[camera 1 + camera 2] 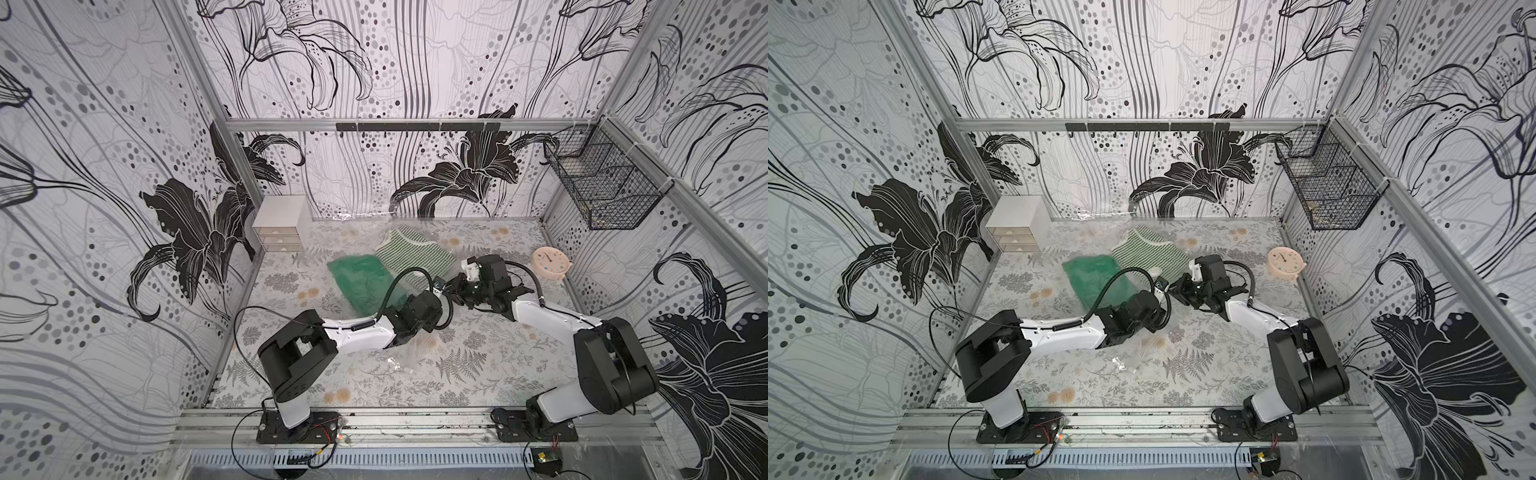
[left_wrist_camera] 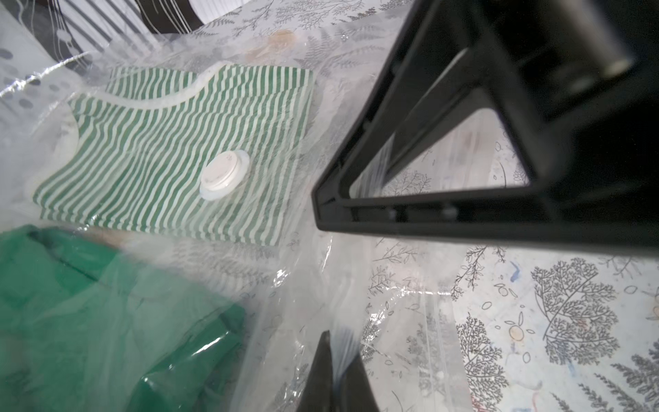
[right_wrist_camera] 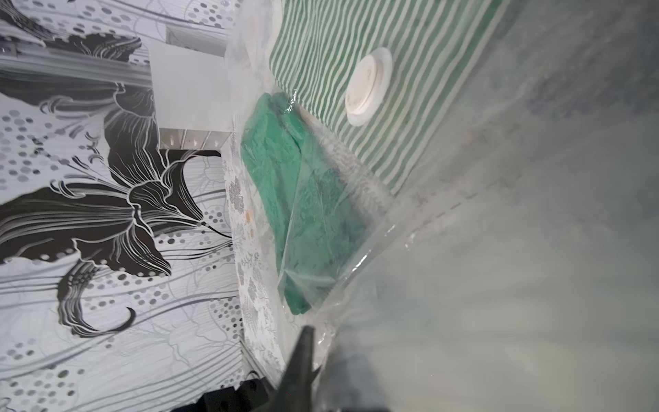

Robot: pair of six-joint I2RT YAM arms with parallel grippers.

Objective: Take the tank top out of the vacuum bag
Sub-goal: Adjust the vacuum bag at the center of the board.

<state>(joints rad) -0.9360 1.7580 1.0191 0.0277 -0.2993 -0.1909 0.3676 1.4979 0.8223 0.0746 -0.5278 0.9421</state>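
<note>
Just beyond left end effector (image 2: 335,360), pinching the vacuum bag (image 2: 321,278), lies the tank top (image 2: 171,157).

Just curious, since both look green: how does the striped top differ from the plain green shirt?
The tank top is striped and lies flat; the green shirt is plain and rumpled. The white valve sits over the tank top, not the green shirt. Both lie inside the clear vacuum bag.

Both arms, left arm (image 1: 361,332) and right arm (image 1: 552,318), wear white link shells and boxy black joints — ribbed black cables (image 1: 417,269) mid-frame, black base plates (image 1: 299,428) at the lower edge, left gripper (image 2: 326,346) matte black.
</note>
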